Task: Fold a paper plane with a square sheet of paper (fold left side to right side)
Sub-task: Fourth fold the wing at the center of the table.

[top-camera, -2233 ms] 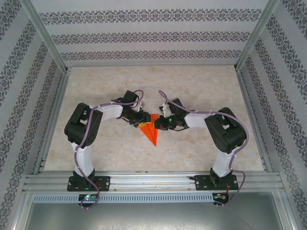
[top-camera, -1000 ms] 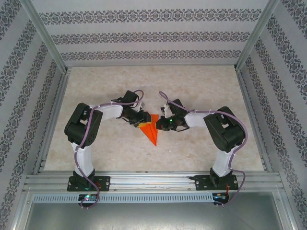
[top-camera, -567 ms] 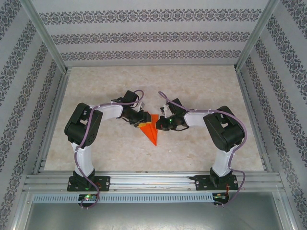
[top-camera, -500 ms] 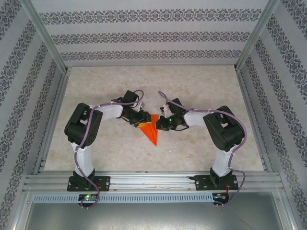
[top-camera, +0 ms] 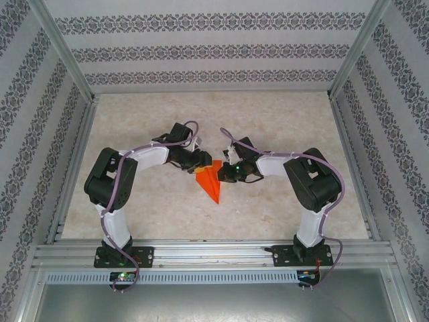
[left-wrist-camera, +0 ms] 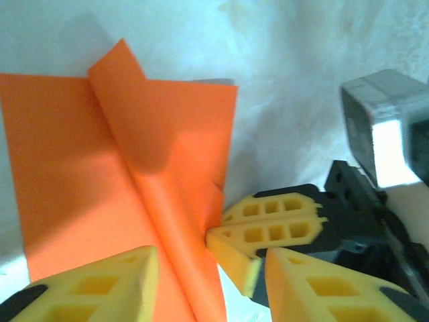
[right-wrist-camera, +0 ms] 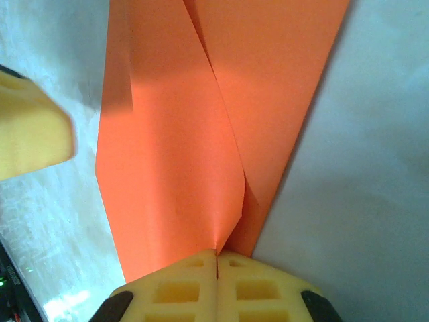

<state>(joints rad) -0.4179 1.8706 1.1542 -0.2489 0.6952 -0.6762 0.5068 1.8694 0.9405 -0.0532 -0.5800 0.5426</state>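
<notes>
Pinching an edge of the paper plane (right-wrist-camera: 167,154), right fingers (right-wrist-camera: 181,292) pressed together, left fingers (left-wrist-camera: 94,285) spread apart above it

Overhead: bright, even, diffuse light. You get only short, soft shadows under the arms on either side of the paper plane (top-camera: 210,182), and focus is sharp throughout. Left wrist: the tabletop (left-wrist-camera: 295,54) beyond the paper plane blows out to bluish white. A raised flap throws a dark shadow across the orange. The left tool (left-wrist-camera: 209,275) is soft, close to the lens. Right wrist: a shadow band crosses the paper plane's upper left. The right tool (right-wrist-camera: 216,258) is slightly blurred.
</notes>
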